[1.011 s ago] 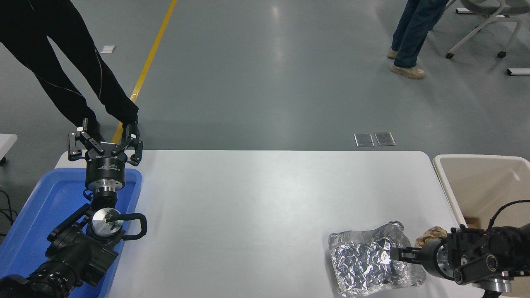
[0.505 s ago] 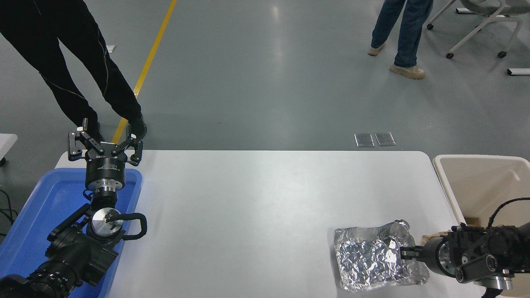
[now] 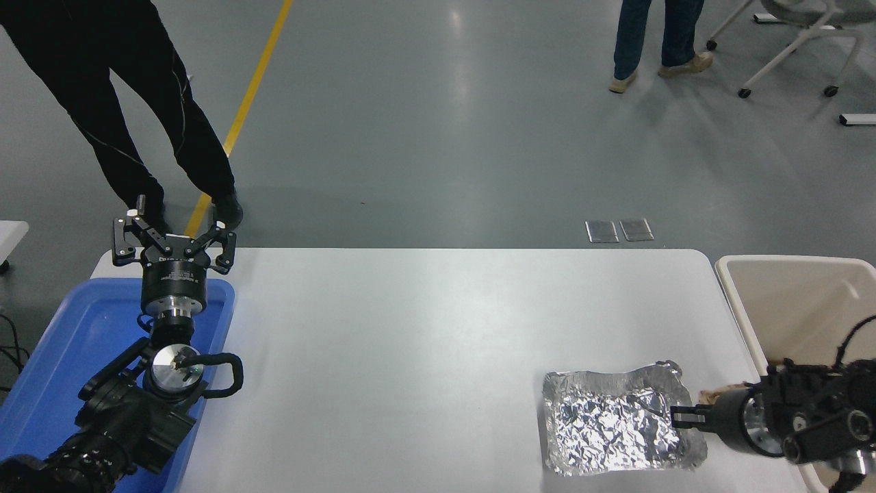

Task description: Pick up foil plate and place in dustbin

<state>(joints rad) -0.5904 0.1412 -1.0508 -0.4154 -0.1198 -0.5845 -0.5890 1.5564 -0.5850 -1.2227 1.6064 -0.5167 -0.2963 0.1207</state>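
The foil plate [image 3: 616, 424], crinkled silver with a raised rim, lies flat on the white table [image 3: 410, 329] near its front right corner. My right gripper [image 3: 676, 416] comes in from the right edge, low over the table, its tip at the plate's right rim. It has closed on the rim and holds it. The beige dustbin [image 3: 787, 301] stands off the table's right end, beyond the right arm. My left gripper [image 3: 174, 236] is parked at the far left, open and holding nothing.
A blue tray [image 3: 61, 349] lies under the left arm. A brown paper wad [image 3: 715, 394] peeks out behind the right gripper. A person in black [image 3: 137, 103] stands by the table's far left corner. Another person [image 3: 650, 41] and a chair [image 3: 807, 27] are farther back.
The right gripper has drawn back rightward from over the foil plate to its rim. The plate, bunched up before, now lies flatter. The person in jeans has stepped farther away.
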